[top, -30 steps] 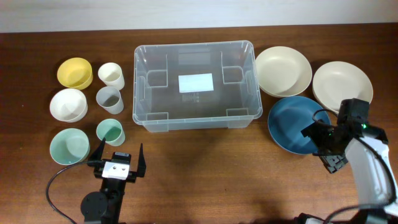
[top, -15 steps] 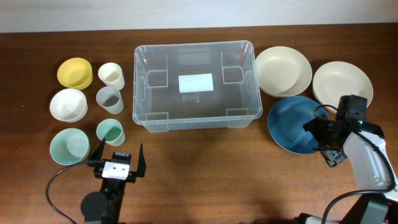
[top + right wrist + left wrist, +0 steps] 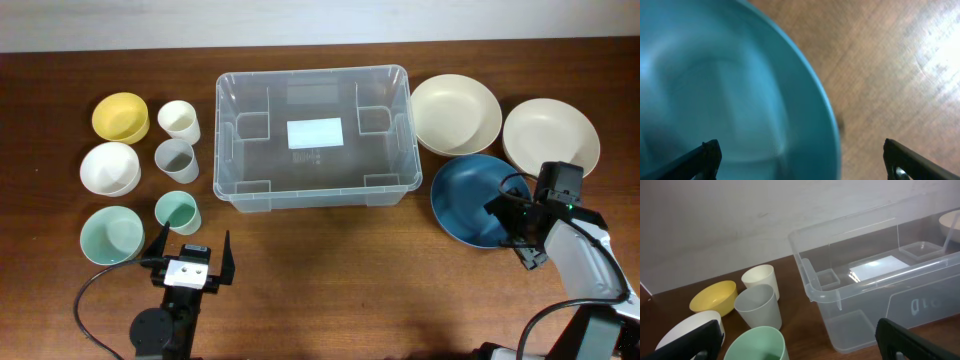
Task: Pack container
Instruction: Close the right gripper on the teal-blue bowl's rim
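Two grippers, both w/ jaws wide, nothing held: L gripper [image 3: 193,242] near green cup [image 3: 178,211]; R gripper [image 3: 510,232] over blue bowl [image 3: 465,200] rim. Container [image 3: 312,190] upright, ctr of table [image 3: 330,280].

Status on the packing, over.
Left gripper open, parked by green cup. Right gripper open over blue plate rim. Container empty. Nothing blocking.

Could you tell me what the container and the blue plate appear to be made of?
Container: clear glossy plastic, it seems; the table shows through its walls. Blue plate: opaque, smooth, slightly shiny; probably plastic or melamine, though ceramic is possible.
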You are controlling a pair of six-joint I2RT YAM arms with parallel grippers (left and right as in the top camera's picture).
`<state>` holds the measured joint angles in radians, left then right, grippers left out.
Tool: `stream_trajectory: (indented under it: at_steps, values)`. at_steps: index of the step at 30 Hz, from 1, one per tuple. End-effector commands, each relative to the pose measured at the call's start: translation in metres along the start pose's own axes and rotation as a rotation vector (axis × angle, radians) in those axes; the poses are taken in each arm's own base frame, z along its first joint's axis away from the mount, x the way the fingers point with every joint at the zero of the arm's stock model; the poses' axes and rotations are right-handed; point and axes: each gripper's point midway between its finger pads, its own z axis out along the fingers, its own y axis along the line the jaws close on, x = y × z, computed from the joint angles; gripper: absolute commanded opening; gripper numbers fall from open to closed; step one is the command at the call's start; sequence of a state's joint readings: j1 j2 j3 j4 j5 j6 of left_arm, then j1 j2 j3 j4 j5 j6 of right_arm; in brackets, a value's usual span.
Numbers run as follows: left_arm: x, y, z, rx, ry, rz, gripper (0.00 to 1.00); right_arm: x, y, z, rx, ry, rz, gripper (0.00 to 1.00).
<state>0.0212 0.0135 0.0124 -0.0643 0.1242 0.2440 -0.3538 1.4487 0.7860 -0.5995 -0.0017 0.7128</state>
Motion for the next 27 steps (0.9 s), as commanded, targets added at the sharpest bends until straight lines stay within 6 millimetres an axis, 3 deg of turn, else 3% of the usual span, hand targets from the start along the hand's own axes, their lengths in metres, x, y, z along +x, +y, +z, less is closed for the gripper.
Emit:
stream_trajectory:
  at_steps: [1, 11, 19, 27]
  values:
    - [0.001, -0.001, 0.0, 0.005, -0.001, 0.011, 1.0, 0.0, 0.0, 0.004, -0.008, 0.007, -0.02, 0.99]
    - [0.001, -0.001, 0.0, 0.005, -0.001, 0.011, 1.0, -0.002, 0.002, 0.019, -0.005, 0.01, -0.022, 1.0]
    - [0.001, -0.001, 0.0, 0.005, -0.001, 0.011, 1.0, 0.003, -0.002, 0.028, 0.017, 0.038, -0.021, 0.84]
    - [0.001, -0.001, 0.0, 0.005, -0.001, 0.011, 1.0, 0.008, -0.006, 0.036, 0.036, 0.065, -0.02, 0.38]
